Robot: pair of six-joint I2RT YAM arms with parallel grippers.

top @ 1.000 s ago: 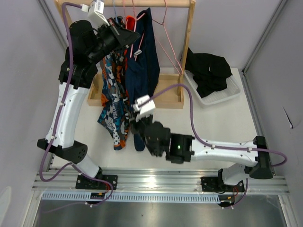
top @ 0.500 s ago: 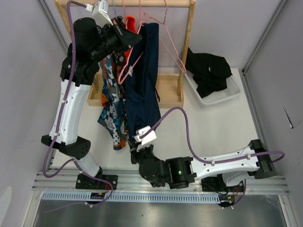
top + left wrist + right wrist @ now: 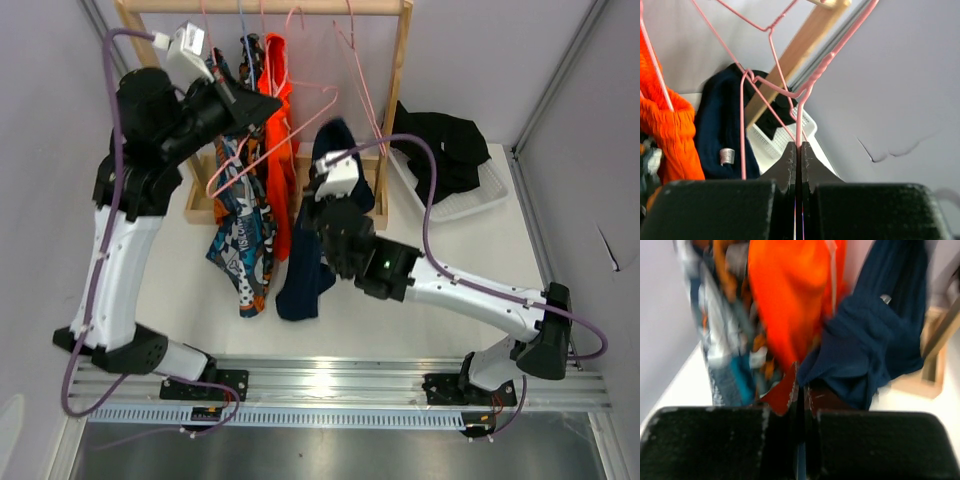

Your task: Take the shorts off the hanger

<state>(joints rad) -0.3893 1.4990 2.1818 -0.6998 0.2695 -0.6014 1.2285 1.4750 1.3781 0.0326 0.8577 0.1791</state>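
My left gripper [image 3: 238,98] [image 3: 799,146] is shut on the wire of a pink hanger [image 3: 285,125] [image 3: 771,85], which it holds tilted in front of the rack. The hanger's frame looks bare. My right gripper [image 3: 328,147] [image 3: 801,385] is shut on the navy shorts [image 3: 300,280] [image 3: 875,335], raised beside the rack post; they drape down to the table. Bright orange shorts [image 3: 280,170] [image 3: 790,295] and teal-orange-white print shorts [image 3: 240,250] [image 3: 720,340] hang on the rack. Black shorts [image 3: 440,150] lie in the tray.
The wooden rack [image 3: 400,80] stands at the back with a flat base [image 3: 355,205]. More pink hangers [image 3: 360,80] hang from its rail. A white tray [image 3: 480,200] sits at the back right. Grey walls close in on both sides.
My right gripper swung back toward the rack, carrying the navy shorts. My left arm drew the hanger toward the front, clear of the navy shorts; the orange shorts now show.
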